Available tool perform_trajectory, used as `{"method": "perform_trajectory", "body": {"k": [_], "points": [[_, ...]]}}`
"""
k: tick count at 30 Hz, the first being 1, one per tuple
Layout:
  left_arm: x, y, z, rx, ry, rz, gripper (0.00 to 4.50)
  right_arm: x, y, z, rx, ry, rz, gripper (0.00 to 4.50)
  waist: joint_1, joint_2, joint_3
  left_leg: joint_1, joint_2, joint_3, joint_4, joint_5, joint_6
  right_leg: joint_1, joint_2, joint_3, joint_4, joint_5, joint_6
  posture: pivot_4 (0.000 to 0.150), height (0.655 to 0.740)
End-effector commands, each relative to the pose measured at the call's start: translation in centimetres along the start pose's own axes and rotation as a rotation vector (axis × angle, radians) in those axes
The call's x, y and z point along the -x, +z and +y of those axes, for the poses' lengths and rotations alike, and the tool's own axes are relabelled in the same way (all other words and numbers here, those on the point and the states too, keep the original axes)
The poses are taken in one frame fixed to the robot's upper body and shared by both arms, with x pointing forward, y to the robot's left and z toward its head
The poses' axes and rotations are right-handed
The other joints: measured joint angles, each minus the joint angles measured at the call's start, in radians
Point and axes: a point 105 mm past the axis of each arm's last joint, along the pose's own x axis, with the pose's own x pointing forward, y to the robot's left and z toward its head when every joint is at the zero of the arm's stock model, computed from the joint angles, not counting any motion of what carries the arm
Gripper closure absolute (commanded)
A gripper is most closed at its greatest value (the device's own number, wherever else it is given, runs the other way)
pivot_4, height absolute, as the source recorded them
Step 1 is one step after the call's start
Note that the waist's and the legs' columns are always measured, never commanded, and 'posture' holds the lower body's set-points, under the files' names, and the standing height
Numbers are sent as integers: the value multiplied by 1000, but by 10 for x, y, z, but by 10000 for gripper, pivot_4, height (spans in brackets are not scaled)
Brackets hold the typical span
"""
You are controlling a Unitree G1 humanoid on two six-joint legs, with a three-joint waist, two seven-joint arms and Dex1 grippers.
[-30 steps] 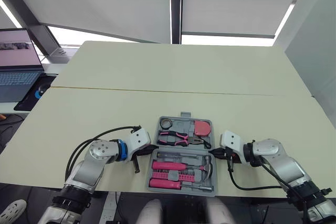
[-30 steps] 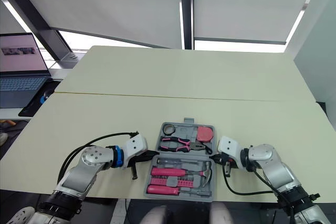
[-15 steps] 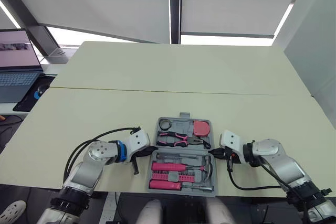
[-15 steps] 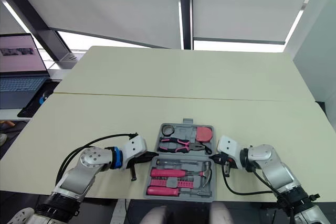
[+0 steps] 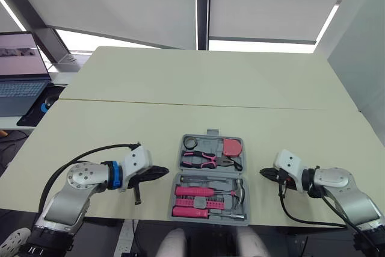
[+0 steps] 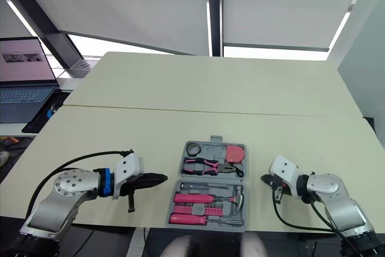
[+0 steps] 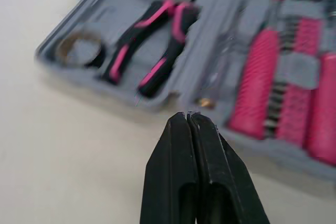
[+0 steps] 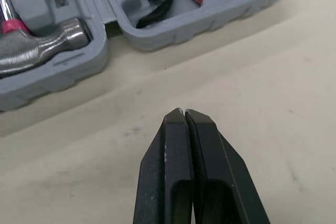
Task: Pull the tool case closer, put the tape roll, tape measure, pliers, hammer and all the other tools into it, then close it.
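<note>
Between the left jaws and the right jaws, flat on the counter [image 5: 198, 88] near its front edge: tool case [image 5: 212, 132], lying open, in the same spot as a second ago.

Changed since then: both sets of jaws drawn back from the case. Earlier, up against its two sides, about level with the seam between the halves; now clear of it, with a strip of bare counter on each side.

Left jaws pressed together, pinching nothing, tips aimed sideways at the case's left side, near but not touching. Left forearm [image 5: 66, 194] held low over the counter's front edge, wrist turned inward, with a black cable [image 5: 90, 151] arching above it. Right jaws likewise pressed together and empty, tips aimed at the case's right side, near it but apart. Right forearm [image 5: 355, 194] low too, angled in from the robot's right.

Ahead of the left jaws, in the far half of the case: tape roll [image 5: 190, 143] first, then pliers [image 5: 207, 159] with pink-and-black handles. Ahead of the right jaws, in that same half: pink tape measure [image 5: 232, 146]. In the near half, closest to the right jaws: hammer [image 5: 239, 189], metal head toward them. Toward the left jaws: the hammer's pink handle, a pink bit strip and a pink-handled screwdriver [image 5: 195, 191], laid side by side. Well behind the left jaws, past the counter's left edge: laptop [image 5: 21, 76], screen lit.
</note>
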Motion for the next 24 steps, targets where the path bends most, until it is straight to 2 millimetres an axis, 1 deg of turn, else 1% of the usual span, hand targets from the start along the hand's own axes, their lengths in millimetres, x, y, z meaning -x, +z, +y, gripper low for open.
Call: {"method": "perform_trajectory", "body": {"k": [1,5,9,11,15,19,21,24], "points": [[-22,6,-27,-57,-144,-4,45000,3,7,-2,32,-33,-41,44608,0,0,0,0,0,0,0,0,0,0,0,0,0,0,0,1500,7400],[-43,1,-37,-100,-182,23,45000,2,9,0,56,-52,-78,44608,-1,0,0,0,2,0,0,0,0,0,3,-1,1,0,0,1500,7400],[-62,-2,-38,-124,-188,28,45000,2,6,2,56,-56,-70,44608,-1,0,0,1,1,1,0,0,0,0,4,-1,2,0,0,1500,7400],[-68,-5,-38,-132,-198,43,45000,2,6,4,62,-55,-67,44608,-1,0,0,1,1,1,0,0,0,0,5,-1,2,0,0,1500,7400],[-73,-11,-40,-159,-225,73,45000,6,6,5,84,-49,-58,44608,0,0,0,1,1,1,0,0,0,0,5,-1,2,0,0,1500,7400],[-72,-15,-39,-179,-235,80,45000,11,6,-2,92,-71,-52,44608,0,0,0,2,1,1,0,0,0,1,5,-1,2,0,0,1500,7400],[-72,-14,-38,-189,-237,69,45000,12,6,-5,91,-80,-52,44608,0,0,0,2,1,1,0,0,0,1,5,-1,2,0,0,1500,7400],[-71,-6,-39,-221,-242,29,45000,11,7,-7,89,-87,-56,44608,0,0,0,2,1,1,0,0,0,1,5,-1,2,0,0,1500,7400]]}}
